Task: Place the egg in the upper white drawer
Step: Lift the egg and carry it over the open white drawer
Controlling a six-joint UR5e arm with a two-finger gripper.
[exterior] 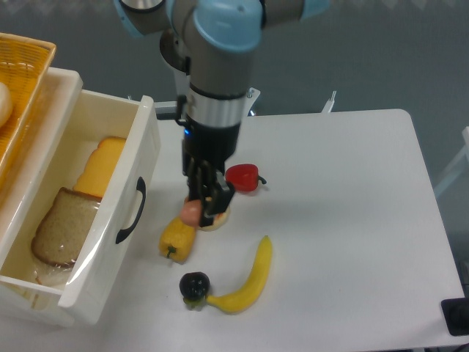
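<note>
My gripper (199, 211) is shut on the small salmon-coloured egg (191, 212) and holds it in the air above the table. It hangs over the yellow pepper and the donut, a short way right of the drawer's front. The upper white drawer (145, 158) stands pulled open at the left, with a black curved handle (131, 212) on its front. Inside it lie a slice of bread (58, 228) and cheese slices (101, 167).
A yellow pepper (176, 239), a glazed donut (217, 218) partly behind the fingers, a red pepper (243, 177), a banana (245, 282) and a dark round fruit (194, 285) lie on the white table. An orange wicker basket (18, 88) sits at the far left.
</note>
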